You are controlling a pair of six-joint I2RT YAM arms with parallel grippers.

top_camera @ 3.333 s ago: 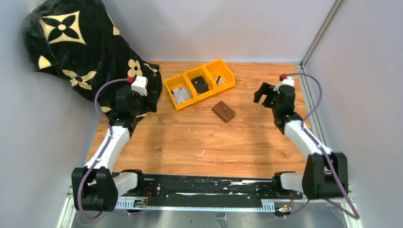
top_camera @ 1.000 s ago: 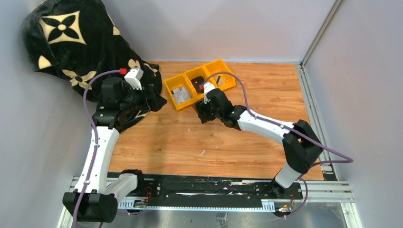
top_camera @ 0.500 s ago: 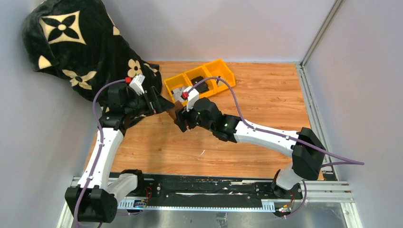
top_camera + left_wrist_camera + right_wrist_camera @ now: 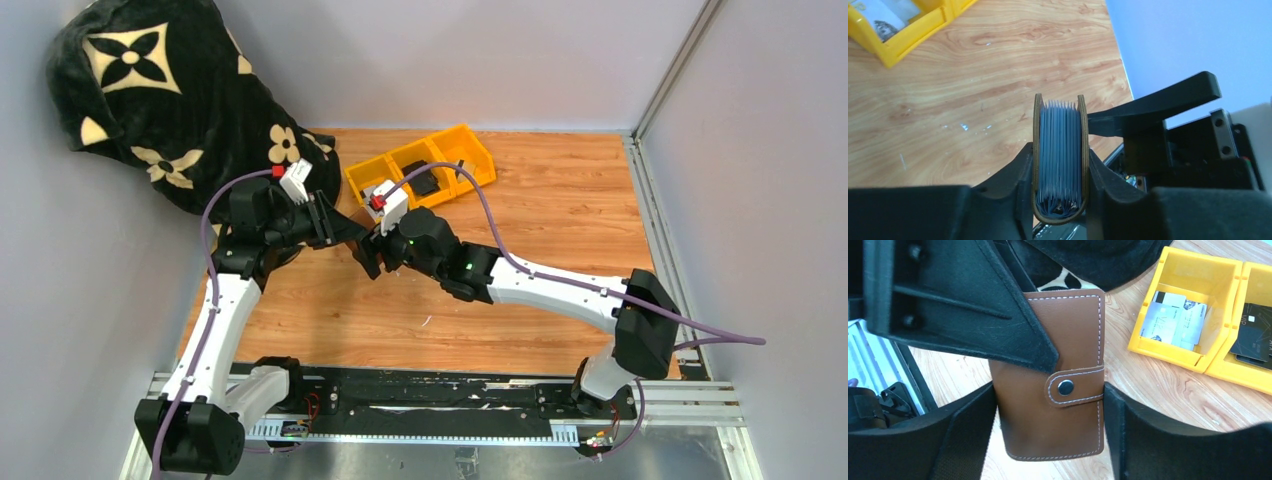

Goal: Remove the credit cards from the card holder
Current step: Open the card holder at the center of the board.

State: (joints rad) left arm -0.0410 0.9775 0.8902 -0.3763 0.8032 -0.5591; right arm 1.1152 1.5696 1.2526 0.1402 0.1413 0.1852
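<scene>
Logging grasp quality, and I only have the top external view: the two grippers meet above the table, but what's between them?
Observer: The right wrist view shows the brown card holder between the fingers of the right gripper, pressed at its two long edges.
Operator: Is it opened?
Observer: No. Its snap tab is fastened across one edge.
Operator: And the left gripper?
Observer: The left wrist view shows the left gripper clamping the holder's two faces, with card edges stacked inside.

blocked: blanket [image 4: 150, 100] far-left, yellow tray [image 4: 480, 160] behind, left pincer [image 4: 1060, 155], right pincer [image 4: 1049, 387] mid-table | free: table [image 4: 570, 210] right
</scene>
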